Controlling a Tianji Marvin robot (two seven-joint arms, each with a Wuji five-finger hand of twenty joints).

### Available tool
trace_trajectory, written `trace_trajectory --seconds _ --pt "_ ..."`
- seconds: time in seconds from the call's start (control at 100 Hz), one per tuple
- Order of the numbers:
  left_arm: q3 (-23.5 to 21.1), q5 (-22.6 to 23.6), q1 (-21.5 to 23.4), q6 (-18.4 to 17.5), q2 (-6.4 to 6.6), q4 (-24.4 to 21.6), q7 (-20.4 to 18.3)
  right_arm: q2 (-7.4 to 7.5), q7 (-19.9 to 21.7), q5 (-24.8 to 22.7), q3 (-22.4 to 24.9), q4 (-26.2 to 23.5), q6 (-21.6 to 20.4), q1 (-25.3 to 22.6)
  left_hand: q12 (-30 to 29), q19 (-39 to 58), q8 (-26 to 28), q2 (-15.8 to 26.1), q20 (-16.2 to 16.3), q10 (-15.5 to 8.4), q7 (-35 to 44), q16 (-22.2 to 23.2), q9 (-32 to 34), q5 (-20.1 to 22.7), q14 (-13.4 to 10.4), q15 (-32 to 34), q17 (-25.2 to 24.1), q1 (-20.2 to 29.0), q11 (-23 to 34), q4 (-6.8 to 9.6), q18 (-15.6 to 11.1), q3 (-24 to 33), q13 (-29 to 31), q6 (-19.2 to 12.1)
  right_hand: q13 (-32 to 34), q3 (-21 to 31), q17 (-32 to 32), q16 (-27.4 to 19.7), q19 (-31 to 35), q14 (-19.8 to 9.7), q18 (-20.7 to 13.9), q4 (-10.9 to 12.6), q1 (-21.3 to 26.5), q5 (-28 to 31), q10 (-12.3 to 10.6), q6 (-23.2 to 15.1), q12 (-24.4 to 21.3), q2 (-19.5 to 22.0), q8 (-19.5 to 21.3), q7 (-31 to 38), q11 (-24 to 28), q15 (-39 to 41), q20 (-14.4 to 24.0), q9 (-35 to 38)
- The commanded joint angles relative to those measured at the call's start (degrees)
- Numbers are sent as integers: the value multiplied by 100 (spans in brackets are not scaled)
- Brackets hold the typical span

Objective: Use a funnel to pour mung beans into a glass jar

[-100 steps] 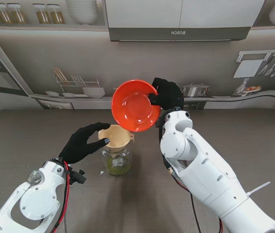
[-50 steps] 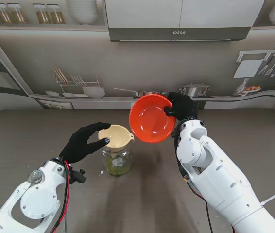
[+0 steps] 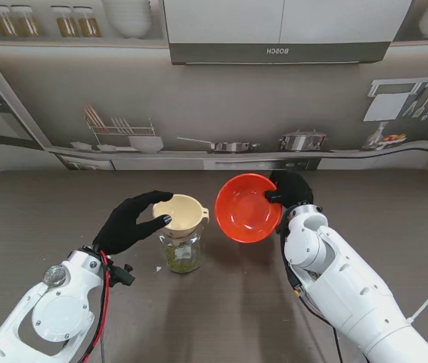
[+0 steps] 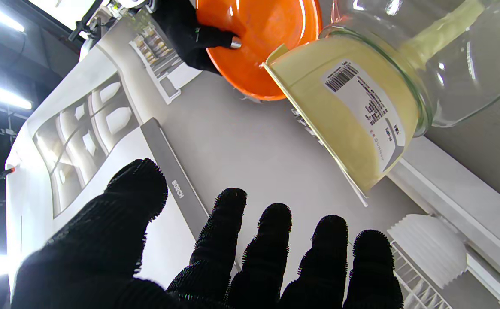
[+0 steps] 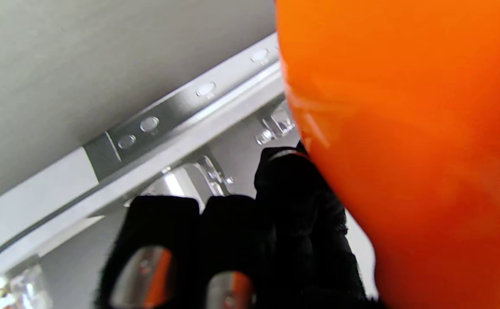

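The left hand (image 4: 215, 253) spreads its black-gloved fingers (image 4: 271, 231), holding nothing. Beyond them a cream funnel (image 4: 340, 111) with a barcode label sits in the glass jar (image 4: 460, 64). Behind it, the right hand (image 4: 189, 34) grips the orange bowl (image 4: 258, 38), seemingly empty.

A grey-brown worktop (image 3: 395, 204) stands before a printed kitchen backdrop (image 3: 221, 98). It shows a range hood (image 3: 278, 47), a dish rack (image 3: 119, 127), pots (image 3: 301, 141) on a shelf, and perhaps hanging utensils (image 3: 418, 97), rather small.
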Motion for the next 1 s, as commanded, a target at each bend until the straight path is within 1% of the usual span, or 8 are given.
trace_trajectory --seconds 0.0,0.26,0.64,0.82,0.91,0.99 --pt "-1 3 22 -8 -22 -6 -96 -20 100 41 -28 101 -34 -26 -33 -155 -21 190 83 -15 18 4 92 36 -129 -147 -100 67 -69 184 -102 -133 -102 -2 52 596 278 77 1152 -784 -828 96 442 122 635 -228 -57 259 66 209 -30 622 119 459" --pt "0 18 28 -4 -17 -11 -113 -43 195 204 -129 445 -78 18 -33 -156 -19 204 85 -11 22 5 90 43 -129 -147 -107 71 -69 186 -97 -137 -102 2 50 597 277 72 1153 -767 -828 96 437 125 624 -228 -42 257 82 196 -25 633 114 454" --pt "0 22 33 18 -14 -21 -127 -57 437 342 -328 879 -20 208 -33 -157 -13 235 89 -17 37 5 95 91 -127 -149 -113 74 -70 188 -87 -140 -98 18 49 599 272 65 1140 -726 -816 89 403 87 617 -266 -31 262 106 184 -28 641 106 426" --pt "-3 17 34 26 -16 -24 -120 -4 618 297 -321 713 169 158 -34 -157 -16 250 90 -4 27 6 97 73 -118 -149 -115 82 -71 189 -76 -140 -94 17 47 603 264 58 1107 -711 -794 83 368 47 601 -276 -20 267 123 173 -27 630 91 391" --pt "0 10 35 37 -17 -28 -121 19 695 275 -320 664 234 135 -33 -159 -15 253 91 0 29 6 103 78 -115 -151 -121 94 -70 191 -73 -132 -96 23 47 606 256 41 1074 -664 -763 80 345 19 589 -292 -8 260 125 159 -26 605 76 359" --pt "1 16 35 42 -16 -29 -124 33 726 248 -325 650 262 123 -34 -158 -13 262 92 4 34 5 103 90 -111 -154 -119 94 -71 191 -69 -132 -101 22 44 621 236 -9 988 -547 -681 83 322 -12 584 -324 -1 246 118 158 -32 547 35 309"
